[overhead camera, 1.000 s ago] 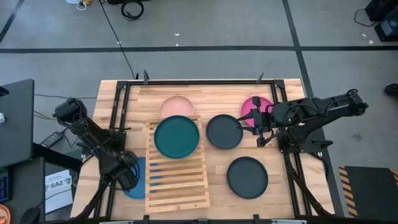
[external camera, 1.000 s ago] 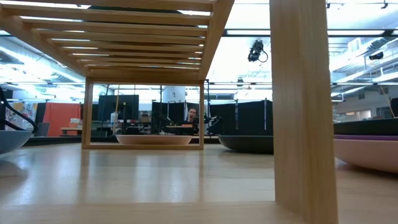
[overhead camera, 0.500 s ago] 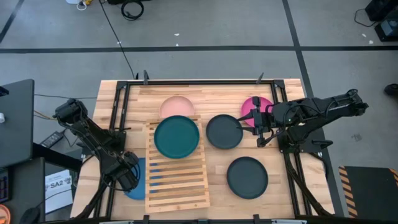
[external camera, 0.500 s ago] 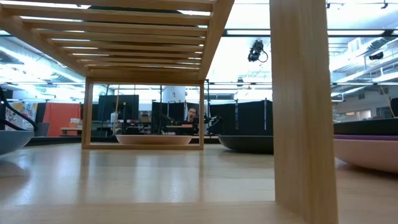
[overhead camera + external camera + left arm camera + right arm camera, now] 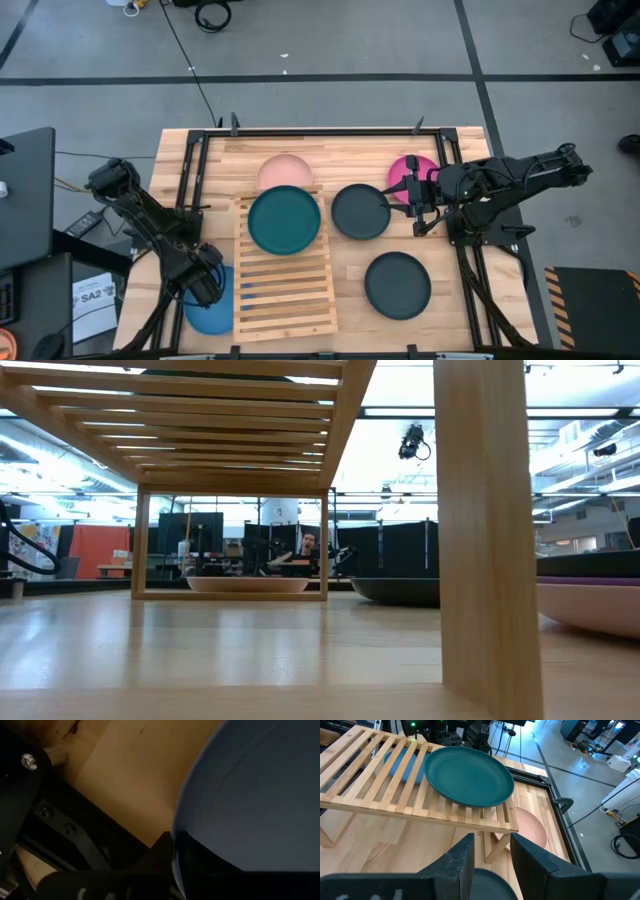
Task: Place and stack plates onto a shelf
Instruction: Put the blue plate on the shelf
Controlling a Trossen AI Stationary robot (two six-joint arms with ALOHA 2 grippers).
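Observation:
My left gripper (image 5: 203, 288) is shut on a blue plate (image 5: 213, 311) at the table's near left, beside the slatted wooden shelf (image 5: 285, 290). A teal plate (image 5: 285, 220) lies on the shelf's far end, and a salmon plate (image 5: 287, 169) rests on the table behind it. A dark grey plate (image 5: 360, 211), a magenta plate (image 5: 410, 173) and another dark plate (image 5: 398, 285) lie on the table to the right. My right gripper (image 5: 415, 205) stands open between the dark grey and magenta plates, its fingers (image 5: 460, 865) apart above the dark grey plate's rim (image 5: 487, 887). My left gripper pinches the blue plate's rim (image 5: 176, 851) between its two fingers, one on the plate's inner face and one on the outside. It comes slanting down from the far left onto the plate's far-left edge (image 5: 200, 297). Whether the plate is clear of the table I cannot tell.
Black frame rails (image 5: 190, 180) run along the table's left and right sides. The low view looks under the shelf past its legs (image 5: 485, 530) to the salmon plate (image 5: 247, 584) and a dark plate (image 5: 395, 590). Bare tabletop lies near the front edge (image 5: 350, 270).
My left gripper has shut on the blue plate's rim. The plate has shifted toward the table's near-left corner, still beside the shelf, and its edge no longer shows at the left of the low view.

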